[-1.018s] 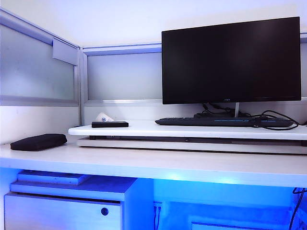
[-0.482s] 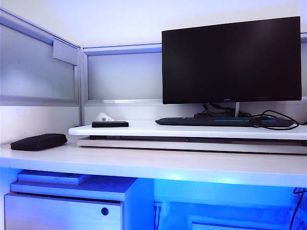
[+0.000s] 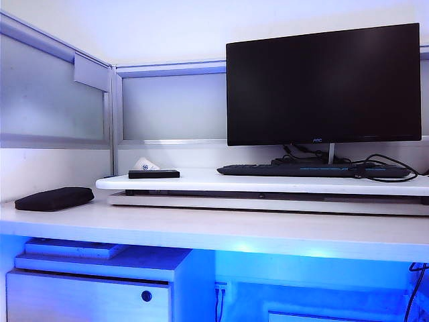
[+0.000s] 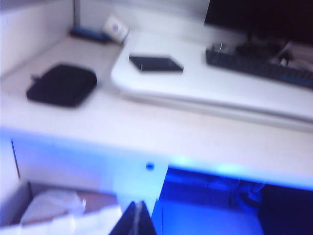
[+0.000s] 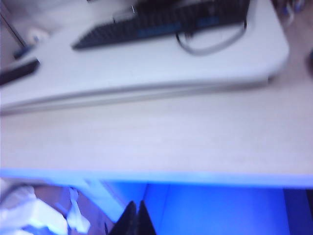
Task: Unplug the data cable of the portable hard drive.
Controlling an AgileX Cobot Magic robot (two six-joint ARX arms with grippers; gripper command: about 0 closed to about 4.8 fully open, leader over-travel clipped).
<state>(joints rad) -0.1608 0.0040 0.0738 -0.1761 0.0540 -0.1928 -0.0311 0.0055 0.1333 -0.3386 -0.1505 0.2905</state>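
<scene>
**Entry: portable hard drive on raised shelf, both grippers held above desk height and short of the desk**

- Portable hard drive [image 3: 153,174]: a flat black slab laid near the left end of the white raised shelf [image 3: 268,182], long axis running along the shelf's length. It is also seen in the left wrist view [image 4: 156,64].
- Data cable: not made out in any view; whether it remains plugged in cannot be told.
- Left gripper [image 4: 135,219]: fingers pressed together, nothing held. It is kept above and in front of the desk edge, with the drive well ahead.
- Right gripper [image 5: 134,218]: likewise closed and empty, set above desk height before the desk, facing the keyboard [image 5: 161,22]. The drive appears only at that view's margin [image 5: 18,71].
- Judgement: the left arm is taken as nearer to the drive.
- Neither arm is seen in the exterior view.
- Black pouch [image 3: 53,198]: set on the desk, left of the shelf.
</scene>
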